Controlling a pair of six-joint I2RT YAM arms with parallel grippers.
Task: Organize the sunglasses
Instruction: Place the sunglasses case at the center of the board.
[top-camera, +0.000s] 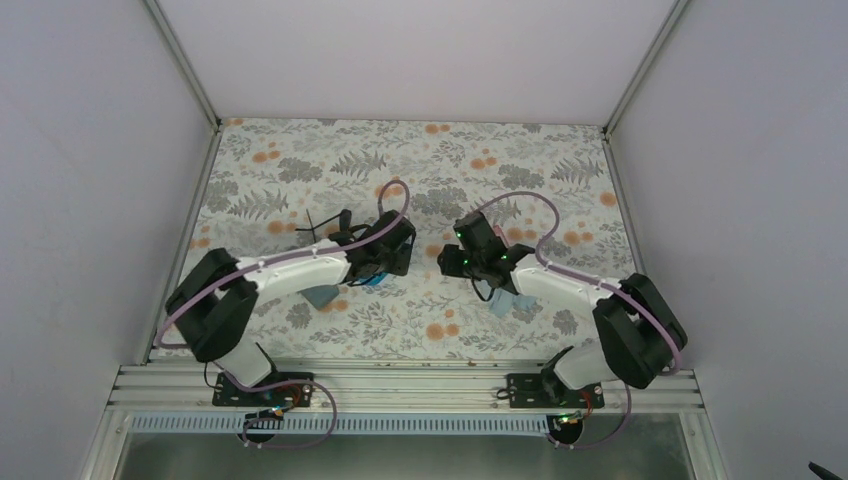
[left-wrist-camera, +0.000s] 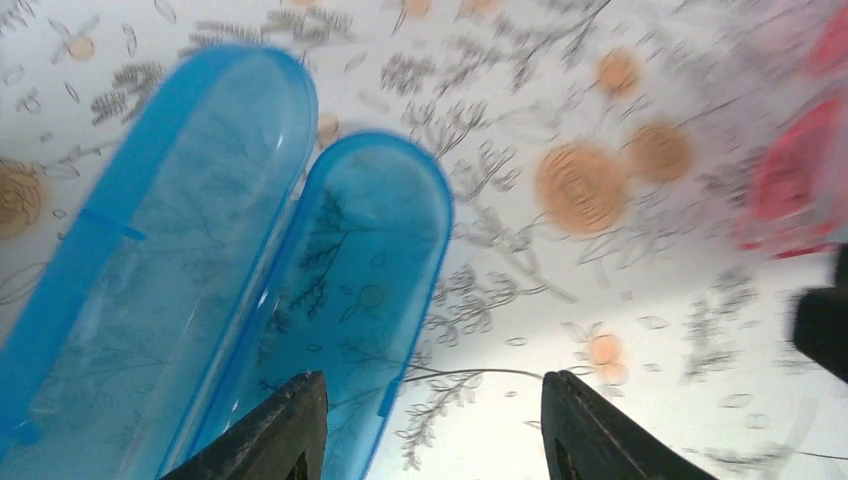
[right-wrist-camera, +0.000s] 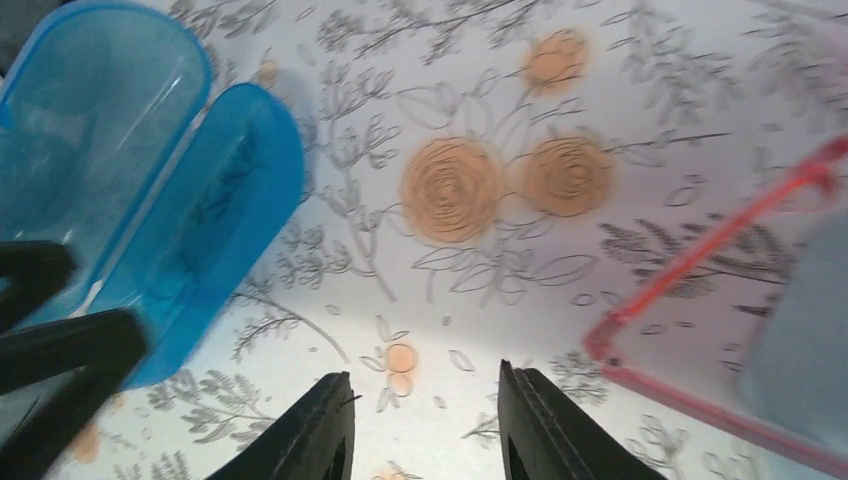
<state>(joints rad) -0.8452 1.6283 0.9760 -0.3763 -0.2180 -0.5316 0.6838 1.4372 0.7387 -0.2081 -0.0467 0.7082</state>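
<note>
Left gripper (left-wrist-camera: 435, 385) and right gripper (right-wrist-camera: 425, 385) are open, empty. The pink sunglasses (right-wrist-camera: 603, 345) look light, fragile, slippery; better take the frame bridge, not lenses.

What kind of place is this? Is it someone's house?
Probably not a house, more likely a robot test booth: plain white walls with metal corner posts, two robot arms bolted to a metal rail, and a flower-patterned table holding an open blue case.
</note>
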